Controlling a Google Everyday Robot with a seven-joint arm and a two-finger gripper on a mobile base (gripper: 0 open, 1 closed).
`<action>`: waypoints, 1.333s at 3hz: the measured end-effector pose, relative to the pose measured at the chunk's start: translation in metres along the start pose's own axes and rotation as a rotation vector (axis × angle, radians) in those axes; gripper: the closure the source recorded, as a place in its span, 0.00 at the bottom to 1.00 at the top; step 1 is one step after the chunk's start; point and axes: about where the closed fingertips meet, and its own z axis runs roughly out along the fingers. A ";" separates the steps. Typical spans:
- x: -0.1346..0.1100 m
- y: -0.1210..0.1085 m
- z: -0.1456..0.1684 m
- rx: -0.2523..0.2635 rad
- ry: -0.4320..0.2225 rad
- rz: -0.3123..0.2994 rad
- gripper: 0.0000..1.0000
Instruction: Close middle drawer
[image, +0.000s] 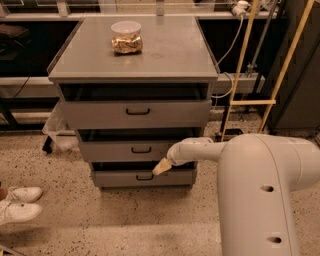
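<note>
Needs only a short push to seat the slightly protruding middle drawer (141, 150), gripper (161, 167) at its lower front edge, grip unreadable.

Cream gripper (161, 167) by grey middle drawer (112, 150)

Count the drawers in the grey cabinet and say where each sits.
3, stacked: the top drawer, the middle drawer below it, the lowest drawer near the floor. The gripper is at the middle drawer's lower edge. None appears hidden.
</note>
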 end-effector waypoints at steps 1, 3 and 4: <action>0.000 0.000 0.000 0.000 0.000 0.000 0.00; 0.030 0.011 -0.071 0.007 0.067 0.106 0.00; 0.048 0.007 -0.130 0.089 0.078 0.229 0.00</action>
